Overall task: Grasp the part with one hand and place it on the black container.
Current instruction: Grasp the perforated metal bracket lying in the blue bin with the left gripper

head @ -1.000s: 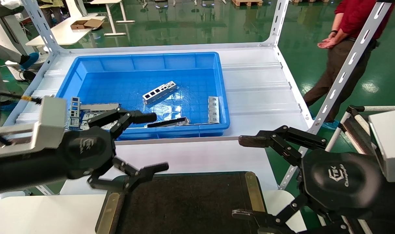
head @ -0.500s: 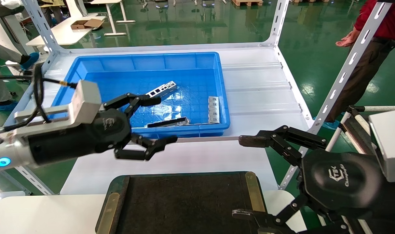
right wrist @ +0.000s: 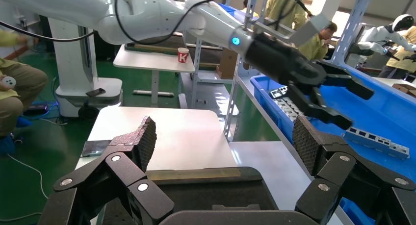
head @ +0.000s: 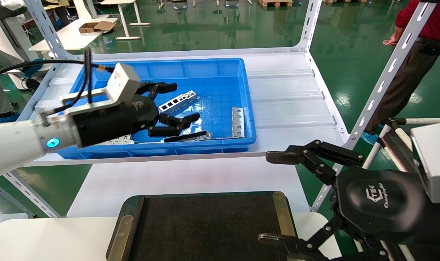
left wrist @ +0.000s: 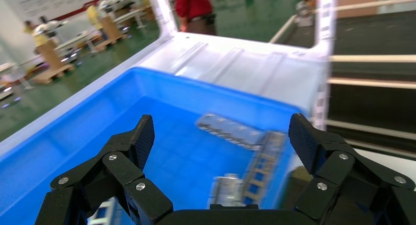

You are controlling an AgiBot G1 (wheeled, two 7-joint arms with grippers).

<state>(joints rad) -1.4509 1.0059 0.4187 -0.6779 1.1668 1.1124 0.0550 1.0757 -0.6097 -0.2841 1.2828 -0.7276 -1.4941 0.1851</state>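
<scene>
The part, a silver strip with square cutouts, lies slanted on the floor of the blue bin. My left gripper hangs open over it, one finger on each side of it in the head view, holding nothing. The right wrist view shows the part below the left gripper. In the left wrist view my left gripper faces blurred metal pieces. The black container lies at the near table edge. My right gripper is parked open beside its right end, and its own view has it over the black container.
In the bin a dark long bar lies by the near wall. A grey bracket lies by the right wall, and stacked brackets show under my left arm. White shelf posts stand at the corners. A person stands at the right.
My left arm has swung from above the container's left end, away into the bin over the part, staying open. The right arm has not moved. The person stepped right.
</scene>
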